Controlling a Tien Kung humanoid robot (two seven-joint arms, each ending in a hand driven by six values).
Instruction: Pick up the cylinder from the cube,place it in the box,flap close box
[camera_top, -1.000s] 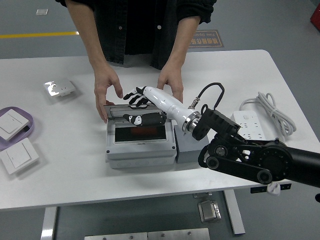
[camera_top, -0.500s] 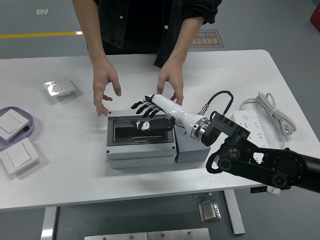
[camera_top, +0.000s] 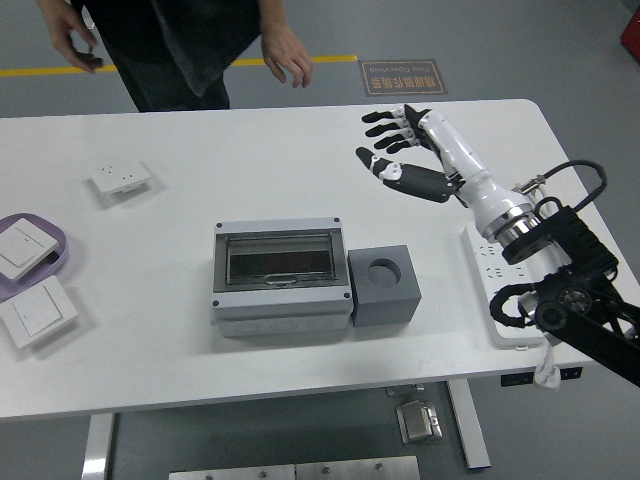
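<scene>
The grey box sits mid-table with its clear flap lid down flat. Right beside it stands the dark grey cube, its round socket on top showing nothing inside. No cylinder shows anywhere. My right hand hovers high over the table's right rear, well away from box and cube, fingers spread and holding nothing. The left arm is out of view.
A white power strip with coiled cable lies under my right forearm. A wall socket lies at the left rear, switch plates and a purple tray at the left edge. A person stands behind the far left, hands off the table.
My right hand has lifted off the box lid and swung up and right. The person's hands left the box and the person stepped back to the left. The lid now lies shut.
</scene>
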